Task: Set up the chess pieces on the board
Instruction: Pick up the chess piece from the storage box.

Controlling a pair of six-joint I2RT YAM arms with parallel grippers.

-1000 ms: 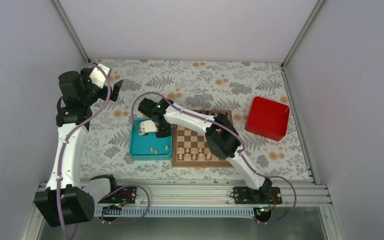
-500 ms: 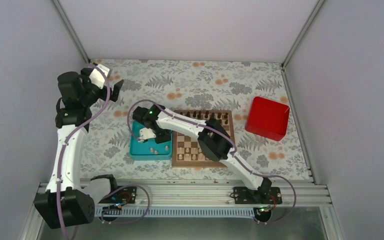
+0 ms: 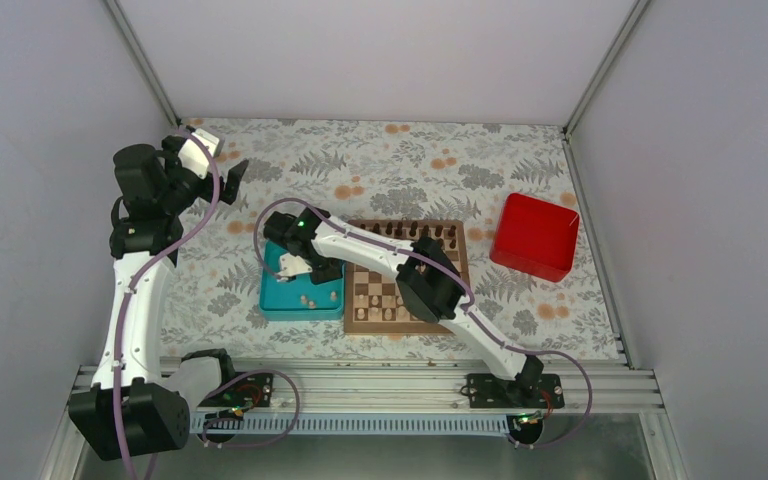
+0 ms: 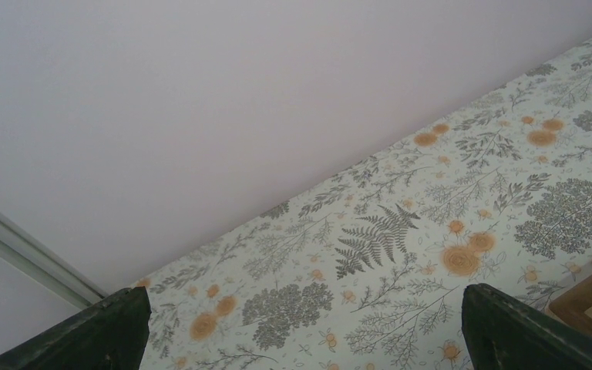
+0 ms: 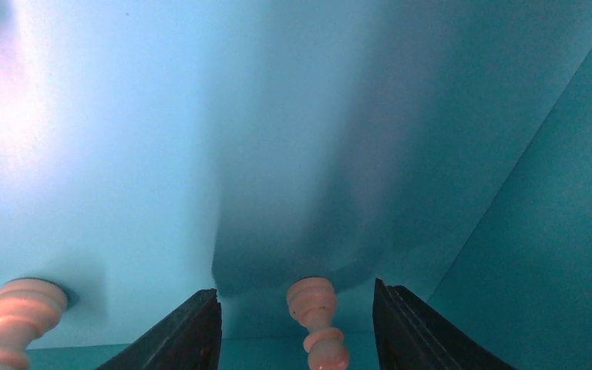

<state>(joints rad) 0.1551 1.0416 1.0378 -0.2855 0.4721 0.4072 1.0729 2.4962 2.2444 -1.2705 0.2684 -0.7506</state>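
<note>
Presently our right end effector (image 5: 296,333), spread, straddles a pale chess piece (image 5: 314,312) in the teal tray (image 3: 278,309); our left end effector (image 4: 308,333) gapes at ten o'clock.

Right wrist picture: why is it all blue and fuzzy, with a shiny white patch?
Right wrist view: the camera sits very close inside the teal tray, so its floor looks smooth and blurry; glare whitens the top left corner; a soft dark shadow lies mid-frame; the pale piece near the bottom edge is sharper. Top view: the light is even and everything looks crisp.
</note>
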